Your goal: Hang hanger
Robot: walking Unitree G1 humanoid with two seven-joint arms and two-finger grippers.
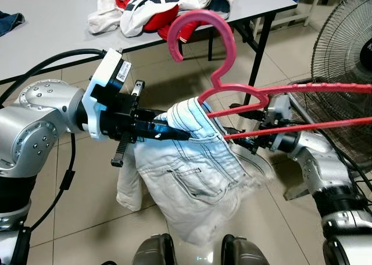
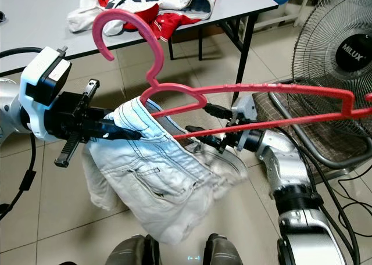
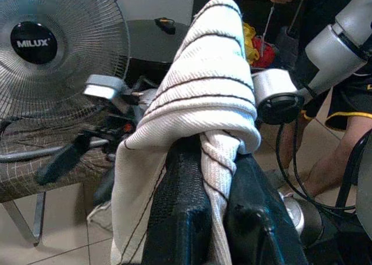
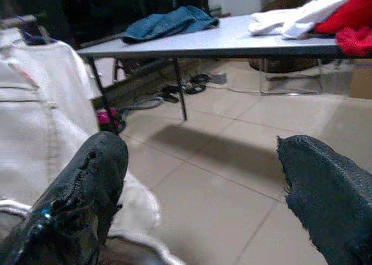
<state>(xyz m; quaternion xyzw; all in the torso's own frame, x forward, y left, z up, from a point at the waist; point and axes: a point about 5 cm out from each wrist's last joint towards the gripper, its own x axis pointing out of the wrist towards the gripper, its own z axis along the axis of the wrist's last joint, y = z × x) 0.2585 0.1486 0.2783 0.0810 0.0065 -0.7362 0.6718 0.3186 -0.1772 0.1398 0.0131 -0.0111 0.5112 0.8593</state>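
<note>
Denim hangs in front of us: a pair of pale, whitish jeans [image 1: 197,183] held up by our left gripper, with the waistband around one end of a red hanger [image 1: 232,90], whose hook curls up toward the grey table [image 1: 52,27] beyond. The hanger sits tilted in mid-air at about chest height, its long bars running off toward our right, in front of the standing fan [image 2: 343,56].

Our left gripper [image 1: 168,132] has its two black fingers pinched tight on the waistband of the jeans, right where the cloth goes around the hanger's end. In the left wrist view the fabric bunches up between the fingers [image 3: 180,207], which are pressed close together with only the cloth between them (the red of the hanger just peeks above the fold).

Our right gripper [image 1: 247,138] reaches in from the other side, low under the hanger's bars and next to the hanging jeans. In the right wrist view its fingers [image 4: 87,178] stand well apart with bare floor tiles between them, so it has hold of nothing; the pale jeans lie just beside one fingertip.

On the table we see a heap of red and white clothes [image 1: 157,9], and in the right wrist view a blue garment [image 4: 168,24] lies further along the tabletop. A person's legs [image 3: 343,143] stand behind the arm in the left wrist view.
</note>
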